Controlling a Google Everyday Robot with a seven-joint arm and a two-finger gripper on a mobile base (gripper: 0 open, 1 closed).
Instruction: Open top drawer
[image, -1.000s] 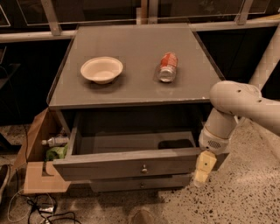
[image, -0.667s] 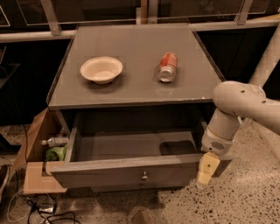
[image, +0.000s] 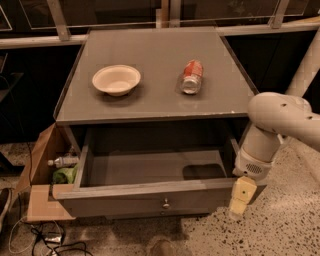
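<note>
The desk (image: 150, 55) overhangs the top drawer (image: 150, 170), which stands pulled far out, its front edge well forward of the desk's. The hand (image: 242, 197) hangs just beside the drawer's right front corner, over open floor; I cannot tell whether it is spread or pressed together. A bowl (image: 116, 79) and a can (image: 191, 76) on its side sit well back from the desk's front edge, and the knob (image: 165, 203) is apart from the hand.
</note>
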